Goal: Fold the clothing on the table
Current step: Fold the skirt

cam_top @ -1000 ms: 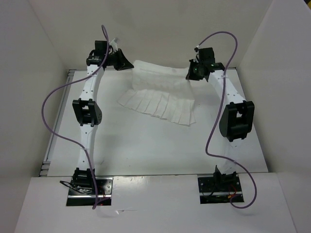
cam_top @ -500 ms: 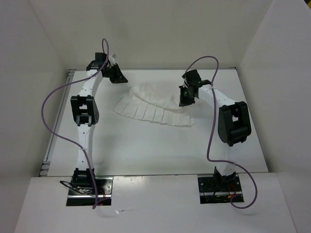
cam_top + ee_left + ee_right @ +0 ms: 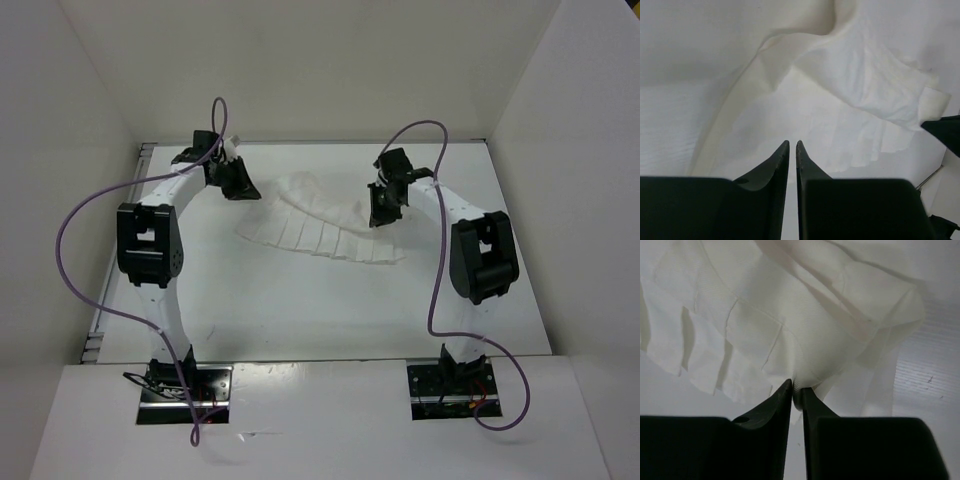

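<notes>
One pleated white clothing (image 3: 318, 226) on table (image 3: 300, 300)

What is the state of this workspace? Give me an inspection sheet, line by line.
Surface: white table, flat and smooth.
Job's things: white clothing, wrinkled, lying across the table's far half, pleated edge toward the arms.
Clutter: nothing seen.
Grippers: left gripper at the clothing's left end, fingers nearly together, nothing seen between them; right gripper pinches fabric at the right end.
Cables: purple cables loop from each arm, off the clothing.
Surroundings: white walls on three sides.
</notes>
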Tool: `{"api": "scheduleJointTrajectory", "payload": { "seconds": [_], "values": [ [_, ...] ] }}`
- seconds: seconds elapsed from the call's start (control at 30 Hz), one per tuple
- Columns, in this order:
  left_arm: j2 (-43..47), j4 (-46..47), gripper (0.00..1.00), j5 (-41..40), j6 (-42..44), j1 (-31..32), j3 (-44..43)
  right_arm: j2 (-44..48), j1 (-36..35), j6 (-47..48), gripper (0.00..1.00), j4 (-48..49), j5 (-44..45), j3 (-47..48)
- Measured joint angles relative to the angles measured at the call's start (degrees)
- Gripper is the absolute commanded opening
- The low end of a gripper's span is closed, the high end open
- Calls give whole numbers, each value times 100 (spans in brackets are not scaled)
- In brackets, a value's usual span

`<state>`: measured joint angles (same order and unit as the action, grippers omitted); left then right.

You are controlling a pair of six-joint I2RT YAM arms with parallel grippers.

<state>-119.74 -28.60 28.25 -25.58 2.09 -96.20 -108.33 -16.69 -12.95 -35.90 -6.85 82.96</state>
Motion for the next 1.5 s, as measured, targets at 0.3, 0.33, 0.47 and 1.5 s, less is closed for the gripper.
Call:
{"api": "scheduleJointTrajectory", "payload": {
  "seconds": [0.3,0.33,0.47,1.5],
  "values": [
    [848,199,17,-11,37,98,579,496,-361,-72,36,-490,-258,-656],
    [844,195,17,-13,42,107,614,621,-415,-94,36,-584,-262,-693],
    [815,125,18,2,129,179,675,1314,-535,-273,38,-896,-177,-719],
    [-1694,33,17,70,-24,144,-1919,-459,-365,-420,0,39,-603,138]
  ]
}}
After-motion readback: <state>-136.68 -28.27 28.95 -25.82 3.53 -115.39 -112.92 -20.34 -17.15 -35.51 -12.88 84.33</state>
